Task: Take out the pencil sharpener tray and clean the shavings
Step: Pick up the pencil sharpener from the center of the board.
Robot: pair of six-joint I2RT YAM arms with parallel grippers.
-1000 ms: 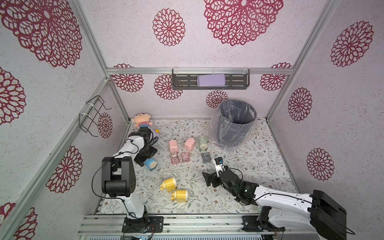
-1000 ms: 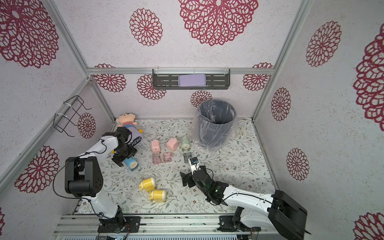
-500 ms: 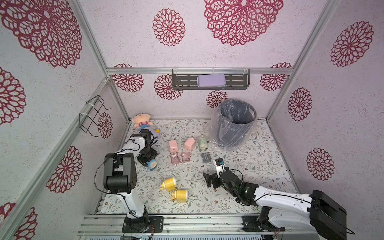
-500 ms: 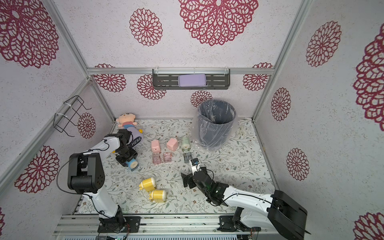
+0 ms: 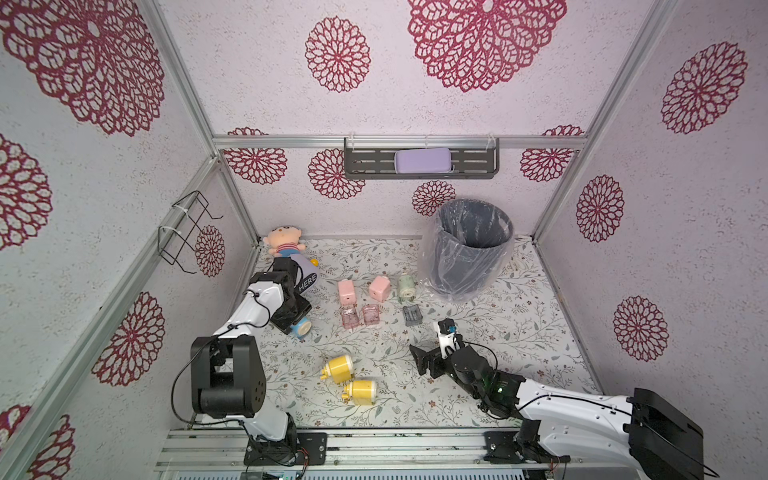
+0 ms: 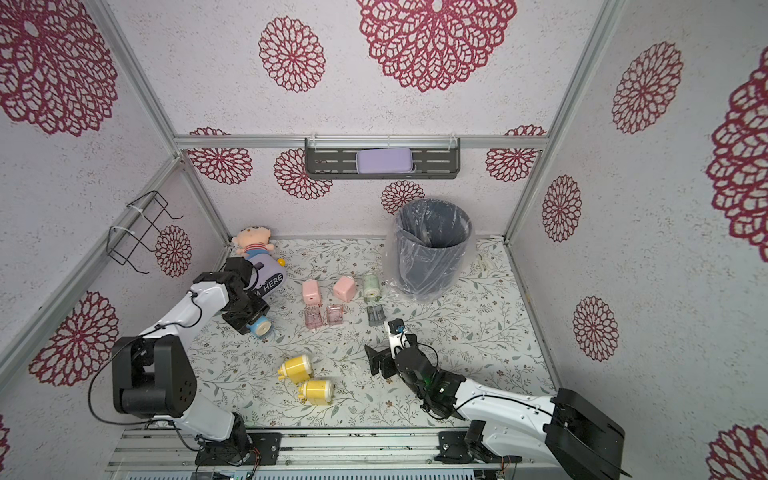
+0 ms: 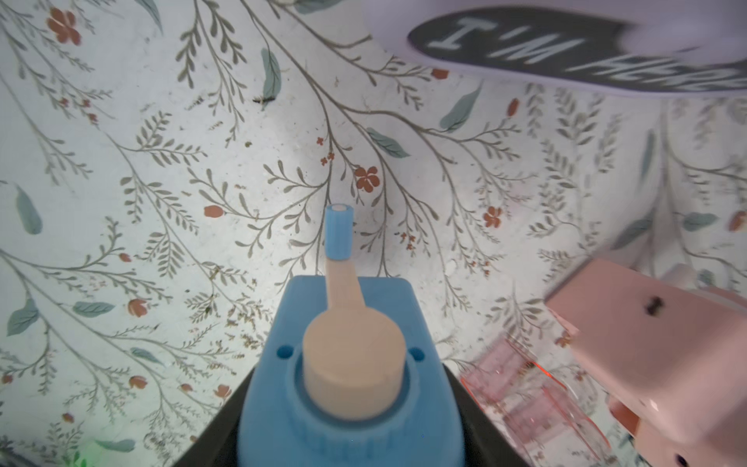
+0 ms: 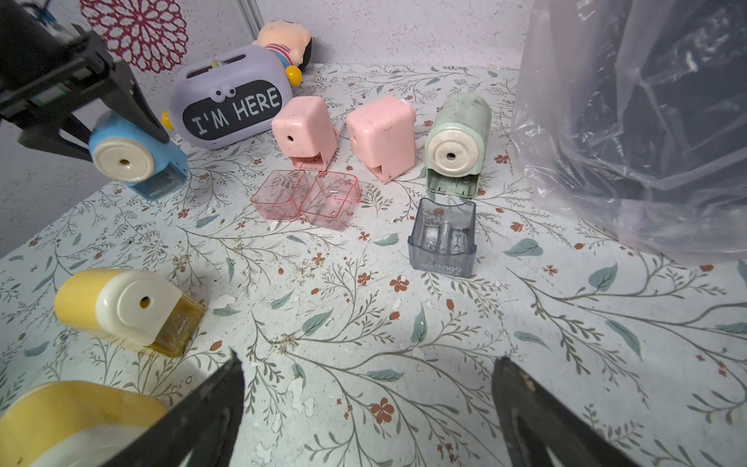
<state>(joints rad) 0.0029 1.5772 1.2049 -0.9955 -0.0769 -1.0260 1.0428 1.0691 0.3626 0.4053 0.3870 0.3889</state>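
Observation:
A blue pencil sharpener (image 5: 300, 328) (image 6: 261, 326) with a cream front disc sits at the left of the floral table. My left gripper (image 5: 293, 322) (image 8: 121, 145) is shut on its body, one black finger on each side. In the left wrist view the sharpener (image 7: 347, 384) fills the space between the jaws, its crank handle (image 7: 338, 236) pointing away. Its translucent blue tray (image 8: 161, 184) sits in the base, low against the table. My right gripper (image 5: 428, 359) (image 6: 380, 361) (image 8: 368, 372) hovers open and empty over the bare table at front centre.
Two yellow sharpeners (image 5: 338, 368) (image 5: 361, 391) lie at the front. Two pink sharpeners (image 5: 347, 291) (image 5: 379, 289) stand behind their clear pink trays (image 5: 349, 318) (image 5: 370, 314). A green sharpener (image 5: 406, 286) stands behind its grey tray (image 5: 412, 316). The lined bin (image 5: 469, 245) is at back right, a purple toy (image 5: 307, 276) at back left.
My left gripper's jaws have closed onto the blue sharpener, which they stood open around a second ago. The right arm has shifted slightly to the right.

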